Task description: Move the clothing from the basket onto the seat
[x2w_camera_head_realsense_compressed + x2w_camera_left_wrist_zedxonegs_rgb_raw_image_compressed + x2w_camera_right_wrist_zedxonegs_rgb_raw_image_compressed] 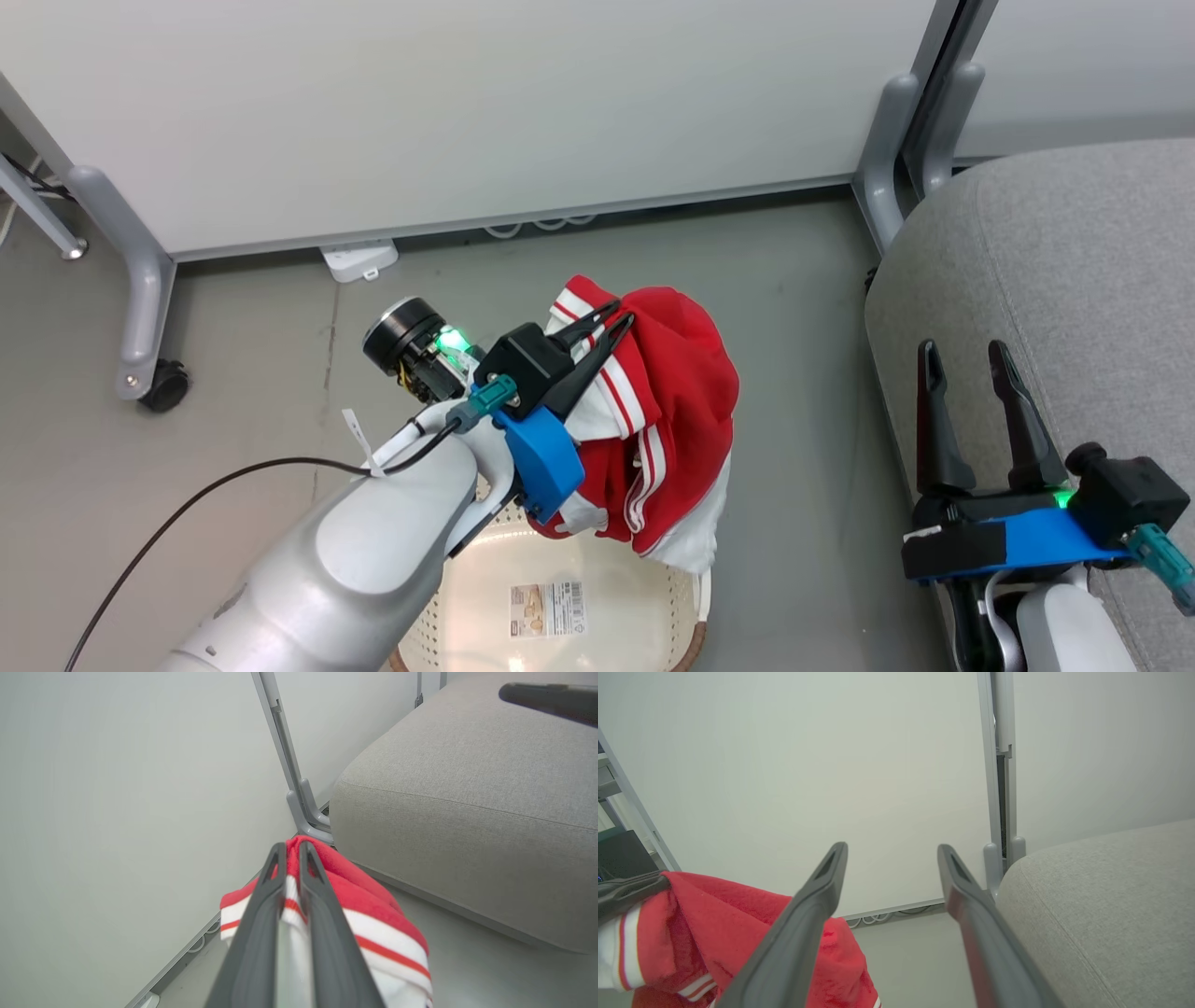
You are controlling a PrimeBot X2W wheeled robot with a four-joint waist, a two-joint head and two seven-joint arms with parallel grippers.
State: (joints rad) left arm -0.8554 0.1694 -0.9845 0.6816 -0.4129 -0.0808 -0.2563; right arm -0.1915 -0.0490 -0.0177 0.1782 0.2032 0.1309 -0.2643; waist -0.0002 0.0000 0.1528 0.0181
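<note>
Red striped fabric clothing (681,392) is pinched by closed left jaws above cream perforated basket (439,625); grey upholstered seat (1074,280) unreached; right jaws wide, empty.

clothing (681,392): red, white stripes | basket (467,602): cream, rim seemingly brown | seat (1074,280): grey

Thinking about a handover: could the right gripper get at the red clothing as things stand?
Probably yes. The right gripper is open and empty, and only floor lies between it and the clothing, which hangs from the shut left gripper above the basket.
</note>
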